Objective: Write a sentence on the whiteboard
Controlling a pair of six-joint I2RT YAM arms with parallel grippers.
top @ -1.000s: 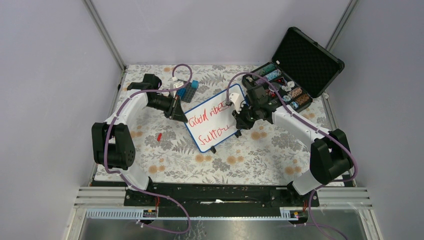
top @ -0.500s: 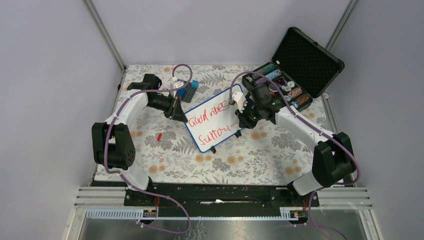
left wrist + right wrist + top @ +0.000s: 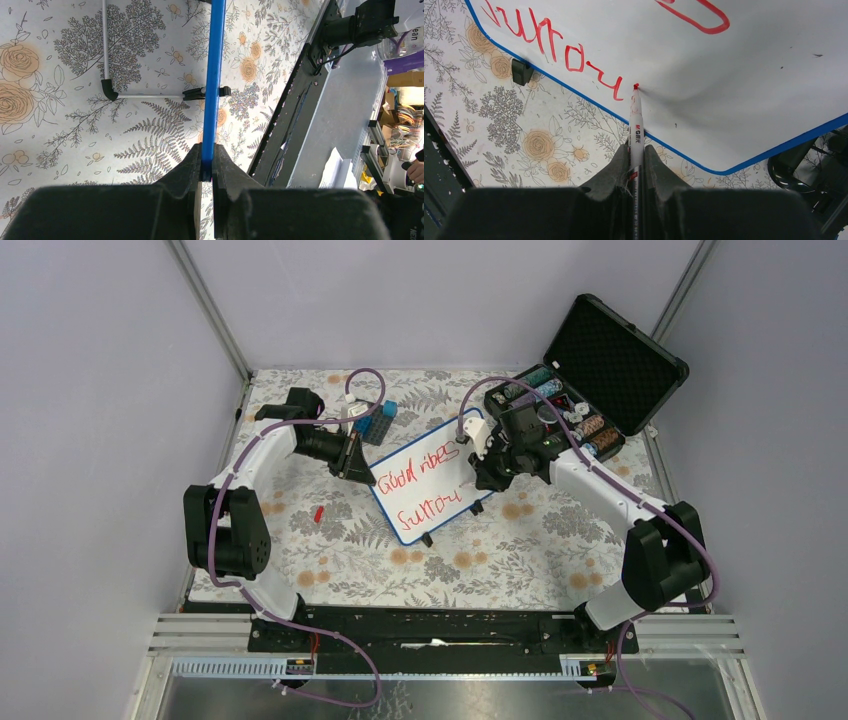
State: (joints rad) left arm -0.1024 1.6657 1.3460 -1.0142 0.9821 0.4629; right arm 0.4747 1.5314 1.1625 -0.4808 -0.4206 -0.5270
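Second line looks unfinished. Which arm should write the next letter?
Right. The right pincer is shut on the marker, its tip at the board beside the last red stroke. The left pincer is clamped on the rim, steadying the board.

Our left arm (image 3: pixel 262 455) is bent elbow-out, forearm reaching in toward centre. The left claw (image 3: pixel 207 152) is pinched tight on the whiteboard (image 3: pixel 214 60) rim. Our right arm (image 3: pixel 590 485) reaches in from the other side, right claw (image 3: pixel 636 150) clamped on a red marker (image 3: pixel 636 120), tip on the board face.
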